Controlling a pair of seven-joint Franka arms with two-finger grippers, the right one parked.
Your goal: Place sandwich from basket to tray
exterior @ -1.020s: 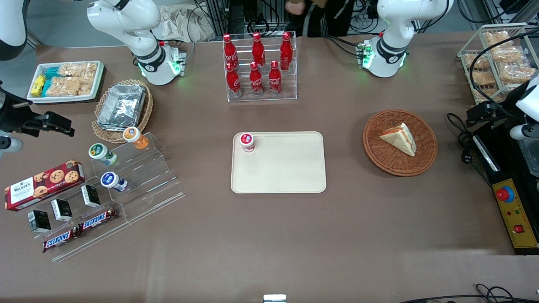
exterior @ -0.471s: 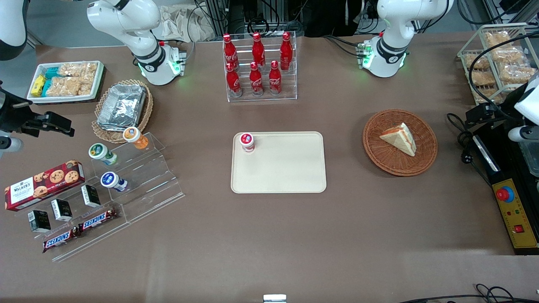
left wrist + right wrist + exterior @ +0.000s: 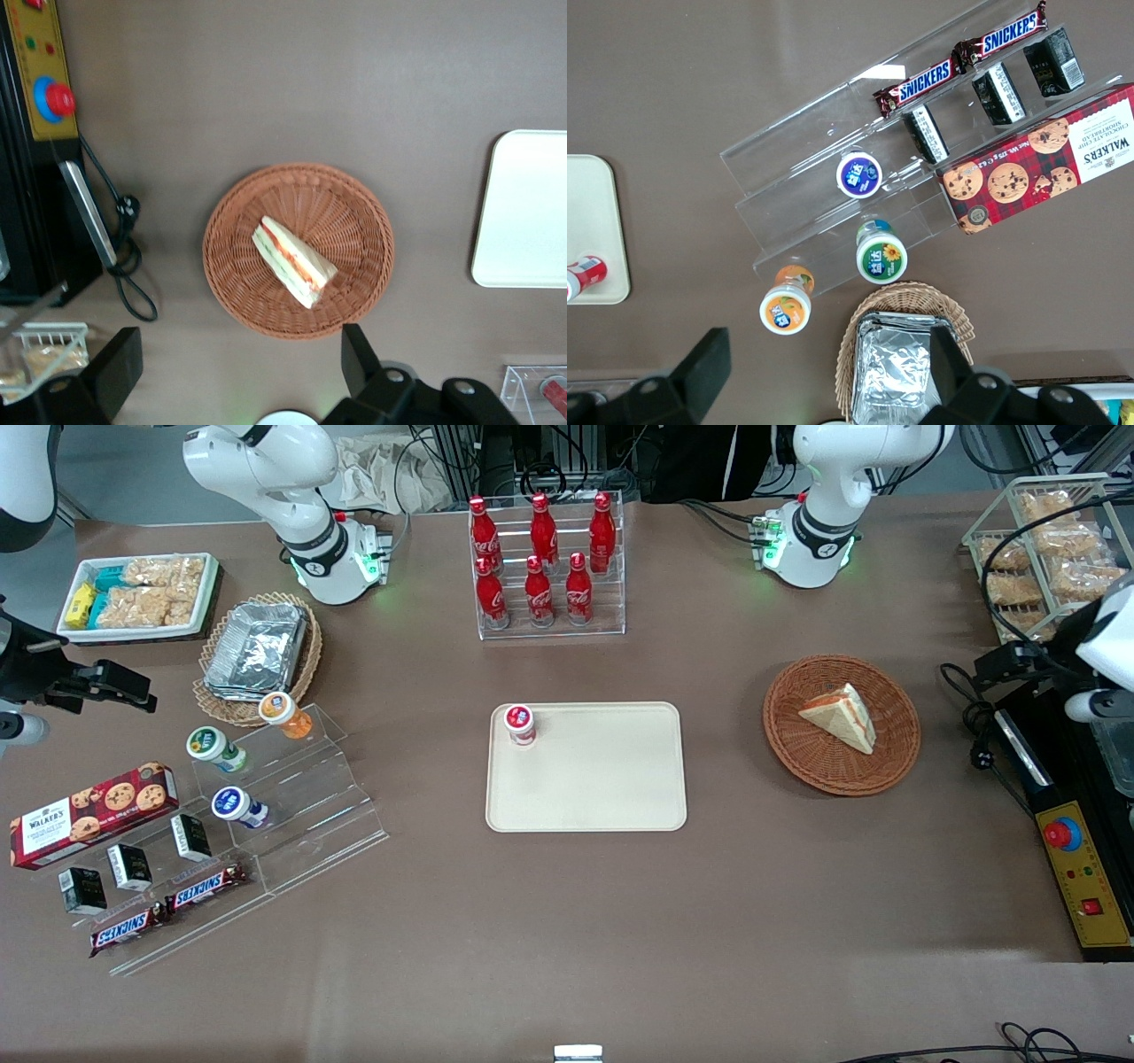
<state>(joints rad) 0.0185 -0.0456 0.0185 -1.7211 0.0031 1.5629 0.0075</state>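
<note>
- Hovering my gripper, fingers spread wide, high above the basket.
- Sandwich looks soft, light; I'd pinch its flat bread faces gently.

SNICKERS is on both candy bars on the clear stand. WALKER'S is printed on the red cookie box. The red bottles have Coca-Cola script. Can't read the little cup lids.
</note>
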